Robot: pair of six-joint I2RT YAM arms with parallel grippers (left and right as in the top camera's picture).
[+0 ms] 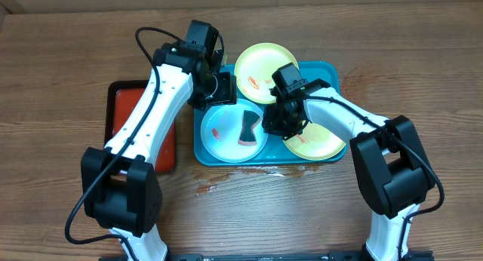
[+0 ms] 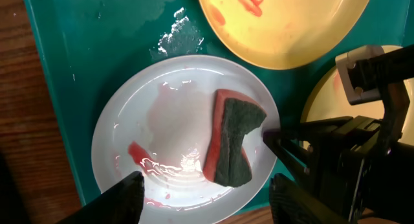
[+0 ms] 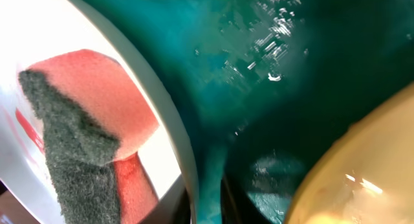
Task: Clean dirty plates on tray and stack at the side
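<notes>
The turquoise tray (image 1: 332,76) holds three plates. A yellow-green plate (image 1: 264,65) with orange smears lies at the back. A second yellow-green plate (image 1: 321,144) lies at the front right. The light blue plate (image 1: 223,136) at the front left carries red smears and a red sponge with a dark green pad (image 1: 247,129). My left gripper (image 1: 223,87) is open and empty above the blue plate (image 2: 174,114), its fingers (image 2: 207,201) apart over the back rim. My right gripper (image 1: 275,125) is shut on the blue plate's right rim (image 3: 155,101), its fingers (image 3: 207,198) either side of it beside the sponge (image 3: 84,133).
A smaller red black-rimmed tray (image 1: 139,125) lies left of the turquoise tray, under my left arm. A wet patch (image 1: 226,178) spreads on the wooden table in front of the tray. Water drops sit on the tray floor (image 2: 171,36).
</notes>
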